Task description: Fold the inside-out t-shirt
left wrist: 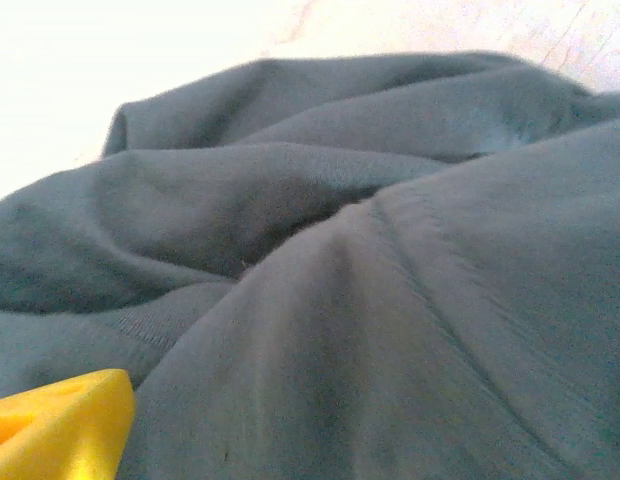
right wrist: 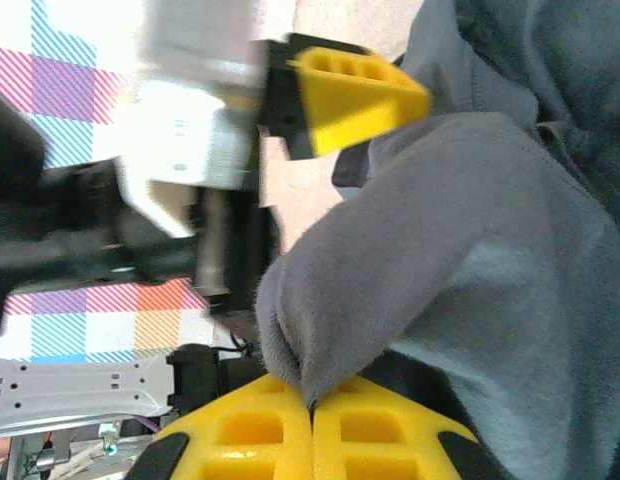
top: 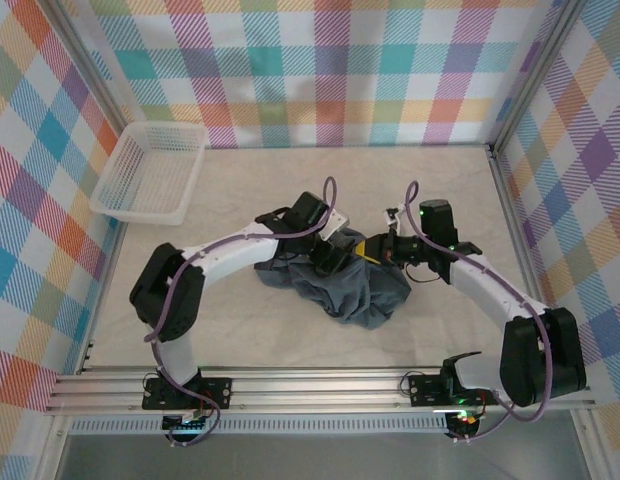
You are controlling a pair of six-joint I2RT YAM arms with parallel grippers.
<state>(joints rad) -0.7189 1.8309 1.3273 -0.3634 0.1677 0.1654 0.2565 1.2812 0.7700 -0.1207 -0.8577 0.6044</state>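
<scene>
The inside-out t-shirt point(top: 355, 295) lies crumpled in a dark grey heap at the middle of the table. My left gripper point(top: 335, 258) hangs over the heap's back left edge. In the left wrist view, folds of the t-shirt point(left wrist: 390, 300) lie close under the camera, and one yellow finger point(left wrist: 60, 425) stands far out at the lower left, so the jaws are open; the other finger is hidden. My right gripper point(top: 375, 250) is at the heap's back edge. Its yellow jaws point(right wrist: 312, 405) are shut on a raised fold of the t-shirt point(right wrist: 490, 250). A left fingertip point(right wrist: 355, 95) hovers just beyond that fold.
A white mesh basket point(top: 150, 172) stands at the back left corner of the table. Checkered walls close in the back and both sides. A metal rail point(top: 320, 385) with the arm bases runs along the near edge.
</scene>
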